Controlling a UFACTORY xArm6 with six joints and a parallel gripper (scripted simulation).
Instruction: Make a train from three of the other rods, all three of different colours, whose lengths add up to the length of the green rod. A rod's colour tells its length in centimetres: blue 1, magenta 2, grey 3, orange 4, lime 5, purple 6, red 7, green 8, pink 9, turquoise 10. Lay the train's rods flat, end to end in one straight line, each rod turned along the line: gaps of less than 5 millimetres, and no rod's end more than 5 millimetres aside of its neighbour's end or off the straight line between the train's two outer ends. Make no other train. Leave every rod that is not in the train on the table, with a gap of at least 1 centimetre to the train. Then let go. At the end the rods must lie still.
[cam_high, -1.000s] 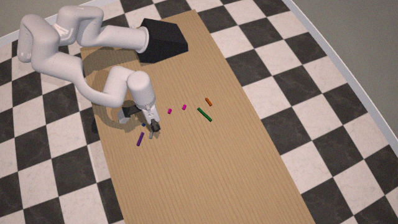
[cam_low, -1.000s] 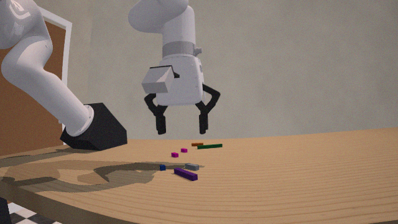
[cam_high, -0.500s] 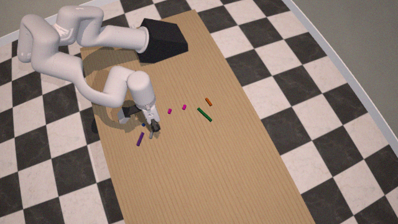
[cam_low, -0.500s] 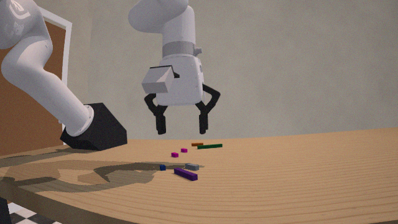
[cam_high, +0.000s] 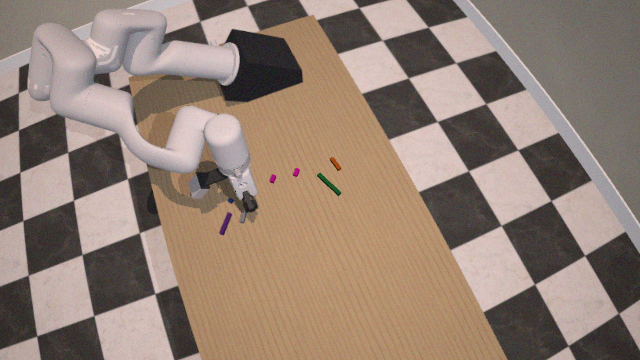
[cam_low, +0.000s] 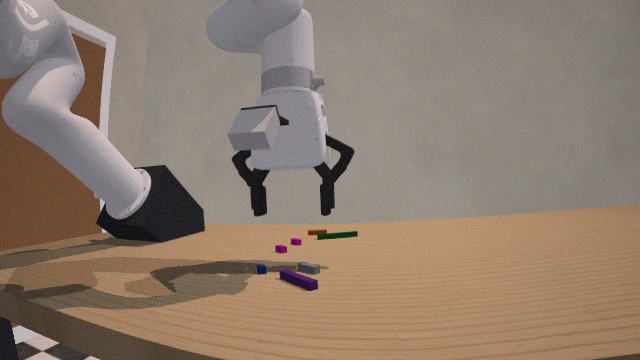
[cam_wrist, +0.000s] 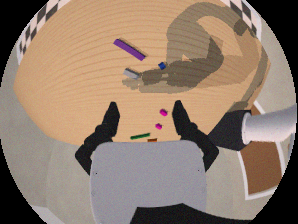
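Note:
My gripper (cam_high: 249, 206) (cam_low: 292, 214) (cam_wrist: 145, 107) is open and empty, high above the table. The green rod (cam_high: 329, 184) (cam_low: 337, 235) (cam_wrist: 140, 136) lies flat, with the orange rod (cam_high: 335, 163) (cam_low: 317, 232) (cam_wrist: 152, 140) near it. Two magenta rods (cam_high: 296, 172) (cam_high: 272, 178) (cam_low: 296, 241) (cam_low: 281, 249) (cam_wrist: 163, 112) (cam_wrist: 158, 126) lie apart from each other. The grey rod (cam_high: 243, 217) (cam_low: 309, 268) (cam_wrist: 131, 73) is partly hidden by my gripper in the top view. The purple rod (cam_high: 225, 223) (cam_low: 298, 280) (cam_wrist: 129, 49) lies beside it, apart. The small blue rod (cam_high: 230, 200) (cam_low: 261, 269) (cam_wrist: 162, 65) lies near both. No rods touch.
The wooden table (cam_high: 320, 280) (cam_low: 475, 290) bears all the rods. The arm's black base (cam_high: 265, 67) (cam_low: 160, 205) (cam_wrist: 230, 131) stands at one end of the table. The arm's shadow falls around the blue and grey rods.

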